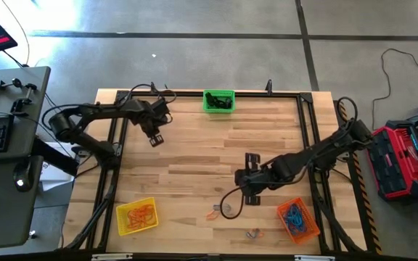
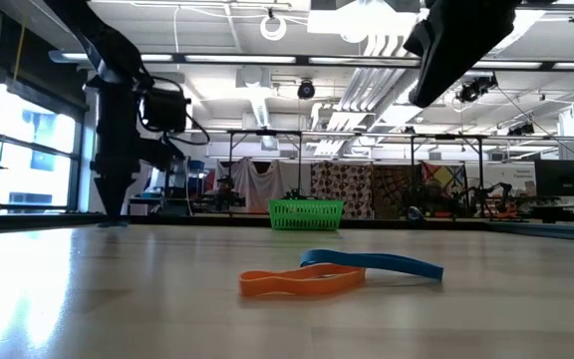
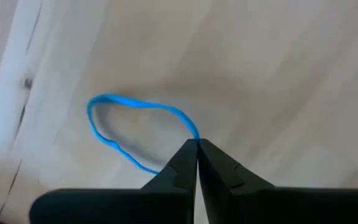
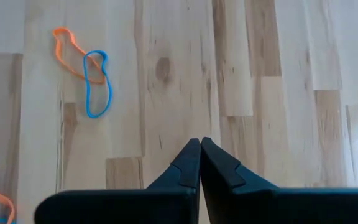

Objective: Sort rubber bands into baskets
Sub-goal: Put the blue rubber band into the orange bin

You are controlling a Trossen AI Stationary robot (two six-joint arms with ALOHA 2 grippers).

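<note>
Orange band (image 2: 302, 283) — flat, lengthwise left-right

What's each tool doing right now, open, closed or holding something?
Left tool: closed, pinching the edge of a blue rubber band on the table.
Right tool: closed, holding nothing, above bare wood.

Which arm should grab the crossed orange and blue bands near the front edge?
Right. The right gripper hangs shut over mid-table, nearest the crossed bands. The left gripper is far back, closed on a blue band.
</note>
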